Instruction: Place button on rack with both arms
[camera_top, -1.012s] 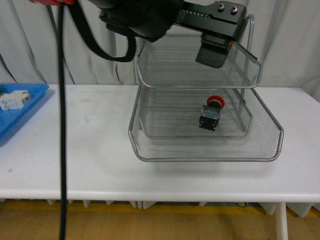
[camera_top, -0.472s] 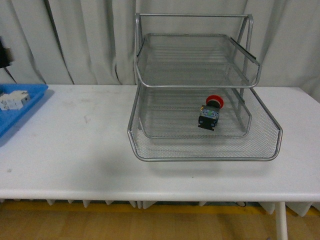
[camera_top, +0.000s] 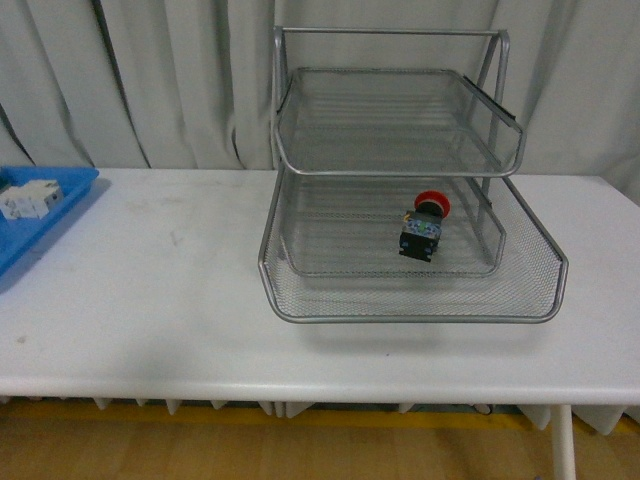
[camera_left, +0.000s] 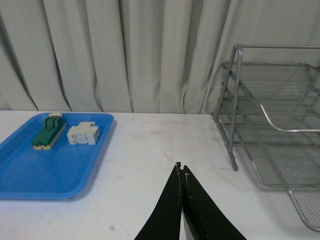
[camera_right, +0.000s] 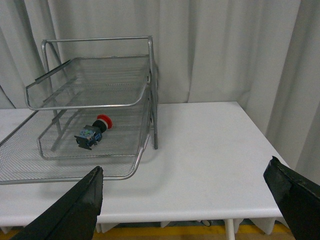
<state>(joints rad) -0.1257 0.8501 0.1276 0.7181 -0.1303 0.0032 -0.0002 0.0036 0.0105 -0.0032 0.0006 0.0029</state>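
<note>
Button (camera_top: 424, 222) on its side in rack (camera_top: 410, 312), lower tier by the look, contacts blurred behind mesh. Left claw (camera_left: 182, 172) pressed together, right claw (camera_right: 185, 167) spread wide, both cut off at frame edge, over counter (camera_top: 150, 300).

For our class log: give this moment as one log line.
button: lying in rack, lower tier | left gripper: shut | right gripper: open

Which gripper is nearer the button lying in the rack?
Right, probably. The right gripper hangs open beyond the right side of the rack, facing the button. The left gripper is shut beyond its left side, by the blue tray, button out of view.
</note>
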